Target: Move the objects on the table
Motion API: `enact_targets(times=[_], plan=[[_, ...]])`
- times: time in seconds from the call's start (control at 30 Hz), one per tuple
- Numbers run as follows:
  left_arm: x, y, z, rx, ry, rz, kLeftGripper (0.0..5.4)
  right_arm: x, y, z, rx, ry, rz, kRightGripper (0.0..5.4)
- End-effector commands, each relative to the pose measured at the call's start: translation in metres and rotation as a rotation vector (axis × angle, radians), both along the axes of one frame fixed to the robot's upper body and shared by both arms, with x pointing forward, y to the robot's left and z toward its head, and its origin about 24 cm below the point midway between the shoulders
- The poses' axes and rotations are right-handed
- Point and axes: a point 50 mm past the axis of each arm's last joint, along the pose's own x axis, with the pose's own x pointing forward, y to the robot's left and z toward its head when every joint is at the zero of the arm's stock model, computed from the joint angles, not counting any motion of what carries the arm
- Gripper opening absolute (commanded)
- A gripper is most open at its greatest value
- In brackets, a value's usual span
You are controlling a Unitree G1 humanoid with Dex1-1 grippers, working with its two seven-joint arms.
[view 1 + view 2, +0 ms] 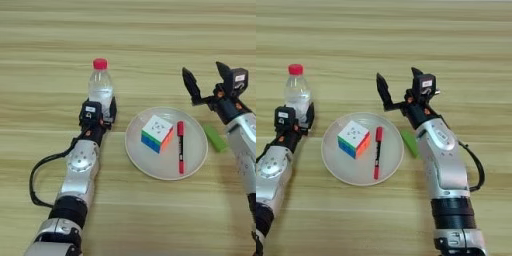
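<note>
L gripper point(102, 114) grasps clear bottle point(100, 87), upright on table point(45, 45). R gripper point(398, 82) released, fingers spread, beyond plate point(195, 160) w/ puzzle cube point(157, 133) + red marker point(180, 146).

No legible text, brand, number or sign anywhere. Small white stickers with dark marks on the left gripper point(101, 116) housing and the right gripper point(206, 76) housing, too small to read. Central mark on the white face of the puzzle cube point(157, 133), undecipherable. No label on the bottle point(100, 88). No lettering made out on the red marker point(180, 146).
</note>
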Motion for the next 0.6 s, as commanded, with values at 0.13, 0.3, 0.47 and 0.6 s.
enact_targets(times=[0.13,0.3,0.47,0.6], plan=[[-0.019,-0.009,-0.023,-0.043,0.106,0.007,3.13,0.003,0.000,0.005,-0.002,-0.020,-0.004,5.40],[-0.029,-0.013,-0.030,-0.062,0.150,-0.006,3.13,0.003,-0.001,0.005,-0.003,-0.018,-0.004,5.40],[-0.036,-0.015,-0.032,-0.060,0.173,-0.011,3.13,0.004,-0.001,0.005,-0.004,-0.018,-0.004,5.40],[-0.042,-0.015,-0.037,-0.051,0.199,-0.014,3.13,0.004,-0.001,0.005,-0.003,-0.018,-0.006,5.40]])
